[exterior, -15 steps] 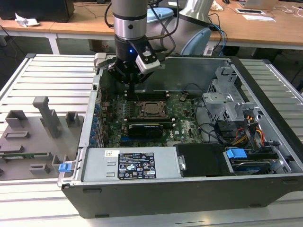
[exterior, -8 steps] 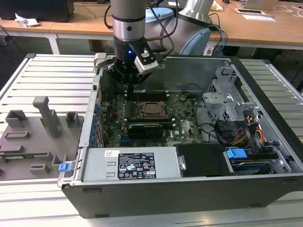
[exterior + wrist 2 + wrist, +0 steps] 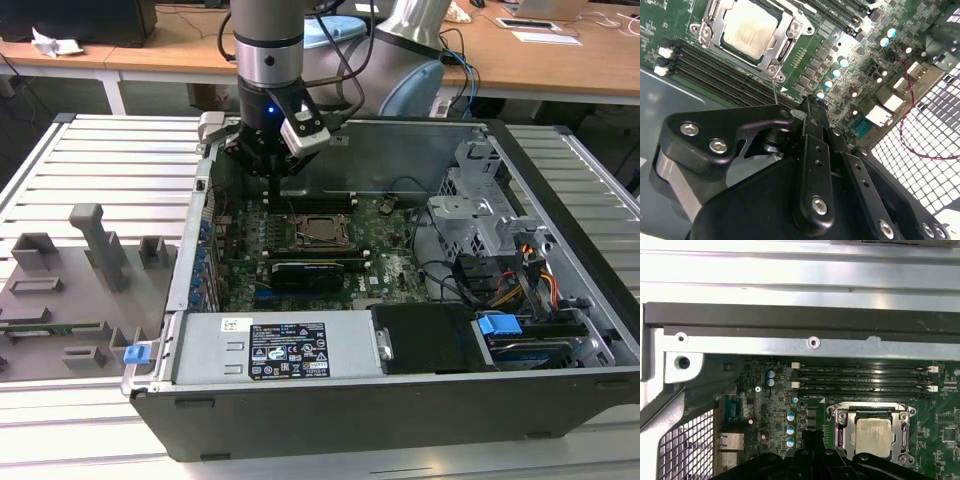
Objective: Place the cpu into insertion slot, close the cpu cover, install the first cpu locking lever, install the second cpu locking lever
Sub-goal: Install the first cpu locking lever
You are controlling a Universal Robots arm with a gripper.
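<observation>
the cpu (image 3: 747,30), a flat square chip with a dull silver-beige metal top, lies seated in the insertion slot (image 3: 783,47) on the green motherboard (image 3: 395,265) inside the open computer case (image 3: 545,180). the cpu cover (image 3: 899,435), a thin silver-grey metal frame, lies flat around the chip, so that the chip's top shows through its large square window; screw heads mark the frame's corners. in both wrist views the long black memory slots (image 3: 860,380) run parallel just beside one edge of the socket. in the exterior view the chip sits near the middle of the board, with a long black card (image 3: 310,268) just on its near side. the gripper (image 3: 272,188) hangs below the arm's wrist, over the memory slots, near the cpu and to the exterior view's left of it, apart from the chip and from the cover. its fingers (image 3: 812,145) are drawn together to a single narrow tip, with no gap to be seen between them (the black linkage bars converge on that tip in the second wrist view). a thin metal rod (image 3: 774,90) rises from beside the socket's nearest corner toward the gripper; its upper end passes behind the gripper's linkage, and whether the fingertips clamp it cannot be told.
</observation>
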